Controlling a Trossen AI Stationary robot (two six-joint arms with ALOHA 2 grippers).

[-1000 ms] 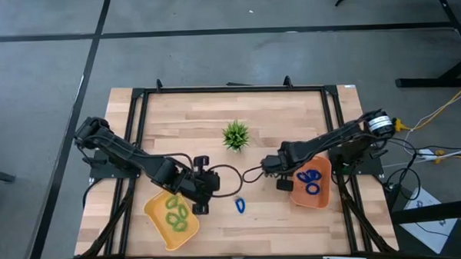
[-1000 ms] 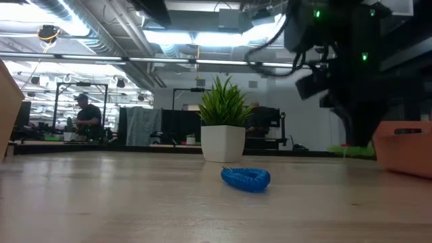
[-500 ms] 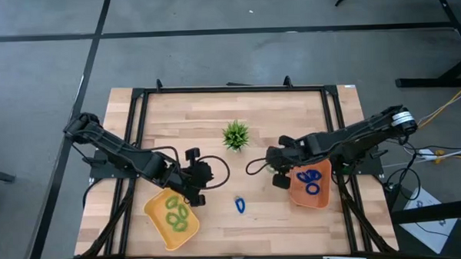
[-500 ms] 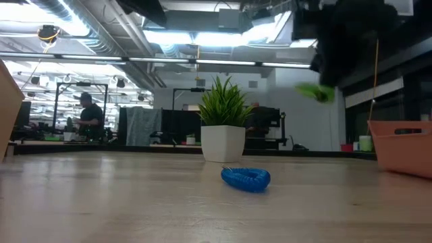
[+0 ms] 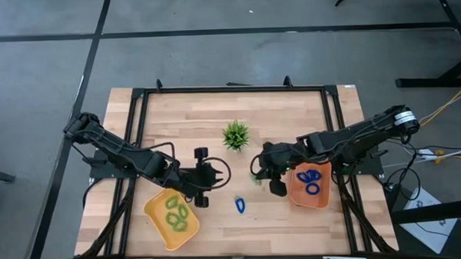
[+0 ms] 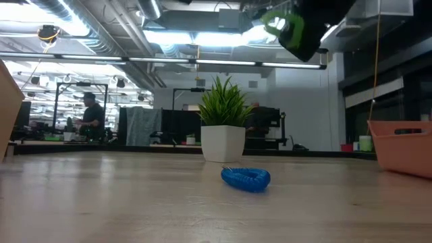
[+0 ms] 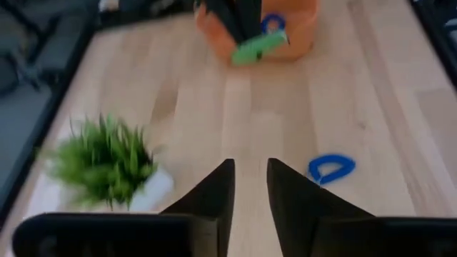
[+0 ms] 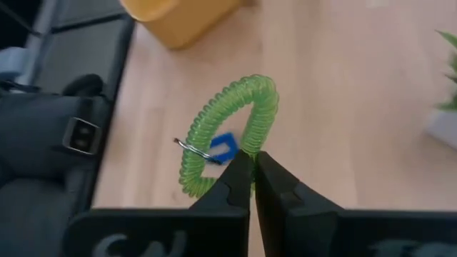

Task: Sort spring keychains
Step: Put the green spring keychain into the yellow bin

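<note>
My right gripper point(image 5: 257, 175) hangs high over the table's middle, just left of the orange tray point(image 5: 294, 195), shut on a light green spring keychain point(image 8: 232, 118). The same keychain shows in the low view point(image 6: 275, 23) and in the left wrist view point(image 7: 257, 48). One blue keychain point(image 5: 239, 205) lies flat on the wood. The orange tray holds blue keychains point(image 5: 312, 180), and the yellow tray point(image 5: 158, 224) holds green ones point(image 5: 176, 214). My left gripper point(image 7: 250, 178) is open with nothing in it, beside the yellow tray's right corner, pointing toward the orange tray. My right gripper pinches one stretch of the green keychain's coil point(image 8: 250, 146) between its two fingertips. The fingers slant down from the table's right side. The loop stands out past the fingertips, lifted clear of table and trays, with a small metal ring point(image 8: 187, 146) on its far side.
A small potted plant point(image 5: 235, 135) stands at the middle of the table toward the far edge. Bare wood lies between the two trays around the blue keychain. A black frame point(image 5: 138, 117) borders the tabletop.
My right gripper has risen from the orange tray's left edge with the green keychain, tipped from pointing steeply down to slanting, and drifted toward the table's middle. The keychain has gone from below the tray rim to high above the table. My left gripper has tipped upward.
</note>
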